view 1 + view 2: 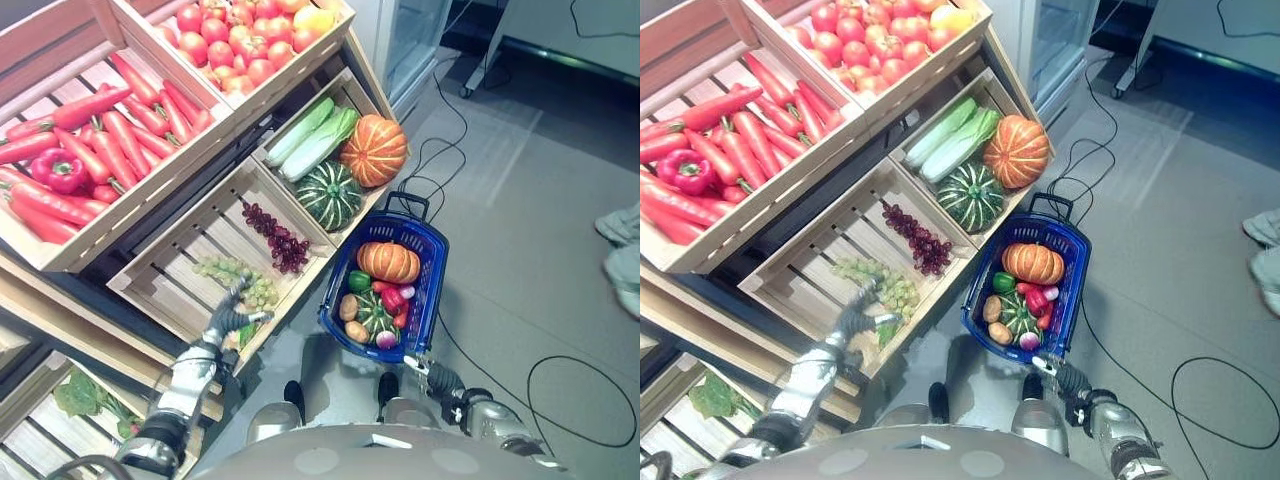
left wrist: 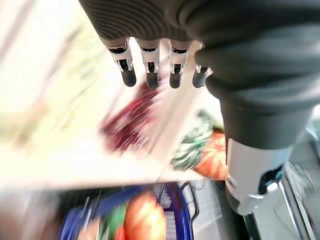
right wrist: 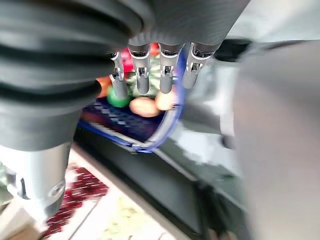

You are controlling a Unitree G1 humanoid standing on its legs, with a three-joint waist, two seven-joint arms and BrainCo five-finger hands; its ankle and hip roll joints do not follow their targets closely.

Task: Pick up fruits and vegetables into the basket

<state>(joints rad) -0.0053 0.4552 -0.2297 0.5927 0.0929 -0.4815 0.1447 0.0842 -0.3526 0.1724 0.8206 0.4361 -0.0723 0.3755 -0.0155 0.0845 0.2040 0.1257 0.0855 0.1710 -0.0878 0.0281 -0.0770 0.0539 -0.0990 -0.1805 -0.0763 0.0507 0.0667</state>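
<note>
**Reaching for the green grapes: left hand at the bunch, basket off to its right**

Lying in the lower wooden crate (image 1: pixel 170 262), the green grapes (image 1: pixel 240 276) sit on the slats at the near end, their long axis running across the crate toward its front edge. The purple grapes (image 1: pixel 278 238) lie further in, toward the far corner of the same crate, apart from the green bunch.

The left hand (image 1: pixel 228 316) is at the near rim of the crate, fingertips just reaching the near edge of the green bunch. The grapes lie straight ahead of the fingers, slightly up and away from the robot. In the left wrist view the fingers (image 2: pixel 151 75) are extended side by side, not curled; nothing is held.

The blue basket (image 1: pixel 428 262) stands on the floor to the right of the crate, already holding an orange pumpkin (image 1: pixel 388 261), a small green squash (image 1: pixel 372 312) and other small produce. The right hand (image 1: pixel 432 376) is at the basket's near rim; its fingers (image 3: pixel 142 75) hang straight over the rim, holding nothing.

Judgement: the left hand is clearly nearer the grapes; the carry then goes rightward to the basket.
</note>
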